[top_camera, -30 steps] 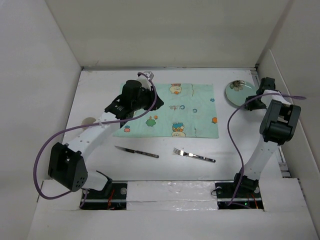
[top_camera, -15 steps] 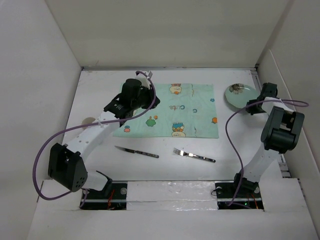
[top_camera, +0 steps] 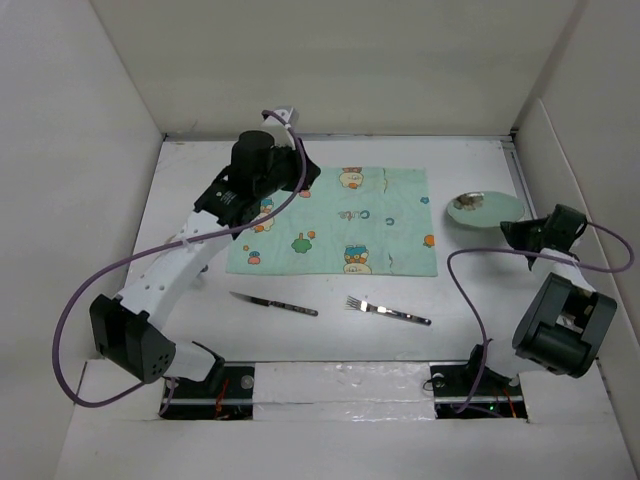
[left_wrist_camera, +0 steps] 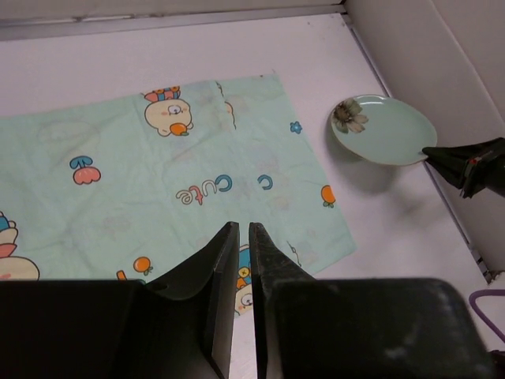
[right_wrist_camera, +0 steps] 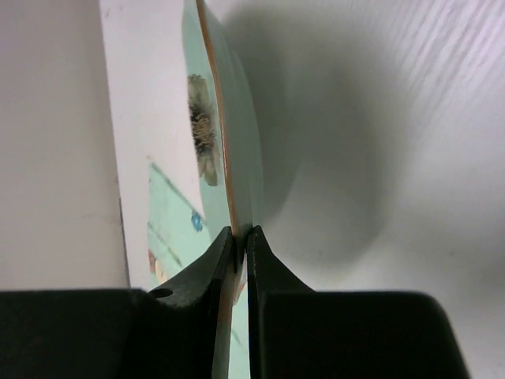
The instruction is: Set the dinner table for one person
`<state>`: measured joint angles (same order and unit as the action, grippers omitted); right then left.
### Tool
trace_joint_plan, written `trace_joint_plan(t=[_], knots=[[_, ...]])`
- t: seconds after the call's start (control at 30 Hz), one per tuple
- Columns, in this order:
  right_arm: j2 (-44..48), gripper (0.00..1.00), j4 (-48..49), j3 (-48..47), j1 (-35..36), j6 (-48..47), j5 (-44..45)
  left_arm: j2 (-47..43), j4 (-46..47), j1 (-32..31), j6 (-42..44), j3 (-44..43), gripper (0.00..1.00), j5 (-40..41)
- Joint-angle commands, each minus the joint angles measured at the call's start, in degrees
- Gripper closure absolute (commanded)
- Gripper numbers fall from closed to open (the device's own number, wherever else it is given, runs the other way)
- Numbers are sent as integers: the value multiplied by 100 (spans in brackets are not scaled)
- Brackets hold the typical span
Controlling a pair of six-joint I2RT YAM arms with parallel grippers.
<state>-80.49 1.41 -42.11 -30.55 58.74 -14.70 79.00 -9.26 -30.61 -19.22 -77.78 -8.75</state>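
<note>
While I watch from the overhead camera, the dinner table (top_camera: pixel 200 170) fills the floor of the white-walled box, and the mint-green cartoon placemat (top_camera: pixel 370 225) lies flat a little beyond its middle. The pale green plate (top_camera: pixel 483 208) sits off the mat's right edge, near the right wall. The fork (top_camera: pixel 388 311) and the knife (top_camera: pixel 273 303) lie on bare table in front of the mat, near its front edge, knife to the left, the two apart. From up there I cannot read either set of fingers, so I go to the wrist cameras. The right wrist view shows the right gripper (right_wrist_camera: pixel 241 233) clamped on the plate's rim. I see the plate edge-on, with its flower print facing away from the bare table and its shadow falling there. The left wrist view gives me what that one hides: the whole round plate with the right arm's black fingertips at its rim, and the mat's bear and "cute" print. It also shows the left gripper (left_wrist_camera: pixel 243 227) above the mat, fingers drawn almost together with only a thin slit and nothing between them.
</note>
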Motion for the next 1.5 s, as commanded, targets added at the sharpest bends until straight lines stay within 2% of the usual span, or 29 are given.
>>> trace_joint_plan(t=[0.0, 0.07, 0.27, 0.3, 0.33, 0.5, 0.63, 0.9, 1.2, 1.33, 1.4, 1.43, 1.47], knots=[[525, 100, 1528, -131, 92, 32, -1385, -78, -76, 38, 120, -378, 91, 58], [727, 100, 1721, -140, 250, 146, -1587, -139, -181, 38, 129, -466, 91, 93], [895, 100, 2257, -254, 1488, 410, -1843, -499, -419, 38, 156, -475, 90, 400], [616, 100, 2345, -393, 2177, 428, -1878, -639, -445, 38, 156, -388, 89, 514], [613, 100, 2346, -395, 2184, 428, -1879, -640, -445, 38, 156, -387, 89, 559], [-220, 100, 2671, -902, 3666, 524, -1720, -842, -726, 38, 191, -378, 89, 822], [-1037, 100, 2541, -1570, 4353, 437, -1554, -957, -1130, 38, 217, -545, 86, 1559], [-2277, 100, 2584, -2372, 4777, 471, -1413, -1369, -1307, 38, 367, -379, 82, 1930], [-2717, 100, 2593, -2170, 4891, 437, -1263, -1440, -1289, 38, 349, -124, 81, 1930], [-2841, 100, 2138, -2065, 4891, 270, -1211, -1449, -1272, 38, 323, -124, 81, 1895], [-2815, 91, 1699, -2056, 4944, 34, -1141, -1440, -1237, 38, 314, -141, 81, 1877], [-2797, 82, 1583, -2021, 4944, -29, -1071, -1458, -1236, 38, 305, -150, 81, 1869], [-2753, 77, 1486, -2003, 4944, -64, -1035, -1440, -1236, 38, 296, -185, 81, 1851]])
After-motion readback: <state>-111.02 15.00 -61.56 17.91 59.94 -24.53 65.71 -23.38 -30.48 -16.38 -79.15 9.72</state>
